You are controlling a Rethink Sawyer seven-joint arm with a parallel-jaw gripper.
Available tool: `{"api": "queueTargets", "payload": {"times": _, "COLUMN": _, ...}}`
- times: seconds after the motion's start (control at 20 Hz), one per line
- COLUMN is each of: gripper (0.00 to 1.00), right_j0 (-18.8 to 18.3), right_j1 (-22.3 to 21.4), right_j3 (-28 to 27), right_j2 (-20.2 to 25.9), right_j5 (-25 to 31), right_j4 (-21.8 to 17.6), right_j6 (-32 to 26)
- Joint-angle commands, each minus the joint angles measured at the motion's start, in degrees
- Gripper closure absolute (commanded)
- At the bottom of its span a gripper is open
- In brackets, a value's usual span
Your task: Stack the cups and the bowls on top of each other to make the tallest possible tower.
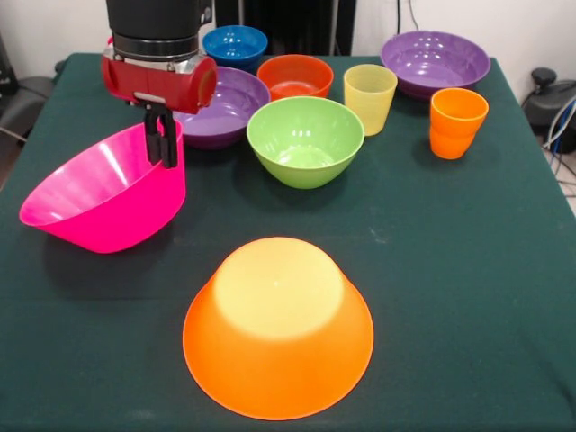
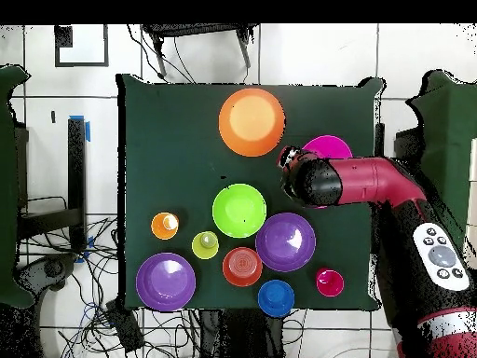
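My gripper [image 1: 162, 144] is shut on the right rim of the large hot pink bowl [image 1: 103, 193], which hangs tilted with its opening facing up and left. In the overhead view the arm's wrist [image 2: 309, 179] covers the gripper, and the pink bowl [image 2: 331, 147] shows beside it. The large orange bowl [image 1: 279, 324] lies upturned at the front centre with nothing on it. The lime green bowl [image 1: 306, 139] stands in the middle. Behind are two purple bowls [image 1: 225, 103] [image 1: 435, 61], a red-orange bowl [image 1: 295, 76] and a blue bowl [image 1: 235, 45]. The yellow cup [image 1: 370, 97] and orange cup [image 1: 457, 121] stand upright at the right. The pink cup [image 2: 329, 281] shows only from overhead.
The dark green table [image 1: 450, 270] carries everything. A black object [image 1: 549, 94] and cables [image 1: 562, 135] lie off its right edge. From overhead, cables [image 2: 102, 270] trail on the tiled floor beside the table.
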Motion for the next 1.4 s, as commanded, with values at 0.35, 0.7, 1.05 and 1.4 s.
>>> {"api": "queueTargets", "payload": {"times": 0.35, "gripper": 1.00, "right_j0": 3.8, "right_j1": 7.6, "right_j3": -2.4, "right_j2": -3.9, "right_j5": 0.0, "right_j4": -6.0, "right_j6": -4.6}}
{"api": "queueTargets", "payload": {"times": 0.7, "gripper": 1.00, "right_j0": 6.9, "right_j1": 12.3, "right_j3": -4.9, "right_j2": -7.5, "right_j5": -4.4, "right_j4": -8.1, "right_j6": -0.7}}
{"api": "queueTargets", "payload": {"times": 1.05, "gripper": 1.00, "right_j0": 9.3, "right_j1": 13.3, "right_j3": -4.8, "right_j2": -10.6, "right_j5": -7.8, "right_j4": -8.1, "right_j6": 1.5}}
{"api": "queueTargets", "payload": {"times": 1.4, "gripper": 0.00, "right_j0": 9.7, "right_j1": 12.8, "right_j3": -4.4, "right_j2": -11.4, "right_j5": -9.0, "right_j4": -6.6, "right_j6": -1.0}}
